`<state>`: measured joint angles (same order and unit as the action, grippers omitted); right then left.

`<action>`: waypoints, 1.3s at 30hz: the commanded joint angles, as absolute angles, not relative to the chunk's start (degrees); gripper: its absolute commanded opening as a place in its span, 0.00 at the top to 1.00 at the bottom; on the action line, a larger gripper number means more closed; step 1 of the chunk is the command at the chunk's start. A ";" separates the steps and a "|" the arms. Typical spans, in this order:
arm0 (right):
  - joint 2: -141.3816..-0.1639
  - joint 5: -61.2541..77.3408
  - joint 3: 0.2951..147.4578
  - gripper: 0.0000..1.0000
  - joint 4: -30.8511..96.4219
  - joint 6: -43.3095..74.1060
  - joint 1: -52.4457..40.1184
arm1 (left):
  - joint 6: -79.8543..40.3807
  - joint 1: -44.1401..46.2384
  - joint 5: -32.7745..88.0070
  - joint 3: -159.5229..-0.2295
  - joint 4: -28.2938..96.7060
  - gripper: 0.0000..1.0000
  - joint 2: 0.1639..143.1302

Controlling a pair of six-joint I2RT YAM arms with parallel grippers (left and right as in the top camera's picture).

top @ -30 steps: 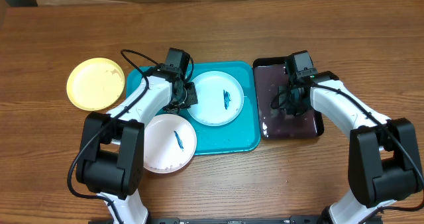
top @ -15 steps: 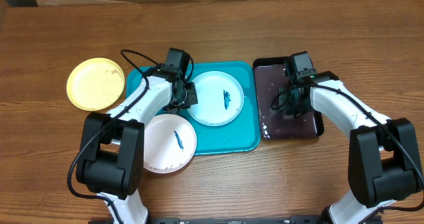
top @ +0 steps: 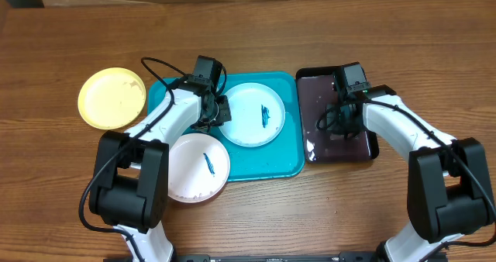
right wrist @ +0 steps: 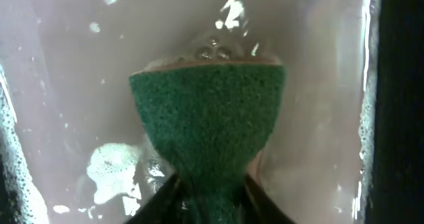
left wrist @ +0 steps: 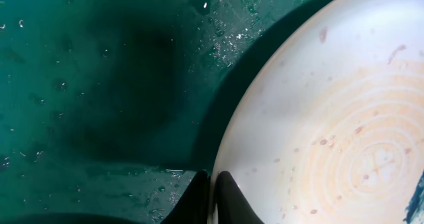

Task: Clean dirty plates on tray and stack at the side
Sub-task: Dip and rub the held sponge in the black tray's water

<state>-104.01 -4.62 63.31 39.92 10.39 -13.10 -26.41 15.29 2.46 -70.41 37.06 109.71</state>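
The turquoise tray (top: 288, 155) holds a white plate (top: 249, 126) with a blue smear. My left gripper (top: 220, 112) (left wrist: 213, 186) is shut on that plate's left rim (left wrist: 311, 118), one finger on each side. A white plate (top: 190, 173) with a smear lies over the tray's front left corner. A yellow plate (top: 112, 98) rests on the table left of the tray, with no smear showing. My right gripper (top: 342, 123) (right wrist: 211, 196) is down in the black tray (top: 311, 87), shut on a green sponge (right wrist: 207, 114) that is squeezed narrow at the jaws.
Soapy water and foam (right wrist: 114, 168) lie in the black tray, whose wall (right wrist: 397, 105) rises close on the right of the sponge. Both arms' cables loop above the trays. Bare wooden table (top: 256, 29) surrounds everything.
The right gripper's jaws have drawn in on the sponge. Arms and plates show no shift in the overhead view.
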 commanded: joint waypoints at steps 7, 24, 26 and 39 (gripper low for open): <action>-103.61 -3.70 62.98 0.96 39.13 10.46 -12.91 | -25.76 15.00 0.40 -69.47 36.75 0.93 109.38; -99.02 -3.68 71.90 0.96 51.48 10.46 -13.13 | -25.74 14.74 1.06 -69.93 37.74 0.96 109.38; -99.02 -3.68 71.66 0.96 51.07 10.46 -13.13 | -25.74 14.63 1.10 -69.93 37.82 0.96 109.38; -99.00 -1.50 71.79 0.96 50.28 10.28 -13.13 | -25.76 14.20 1.50 -70.02 38.11 0.96 109.38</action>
<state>-100.09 -2.61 70.61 50.59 10.46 -13.13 -26.41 15.09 1.89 -70.41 37.50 109.71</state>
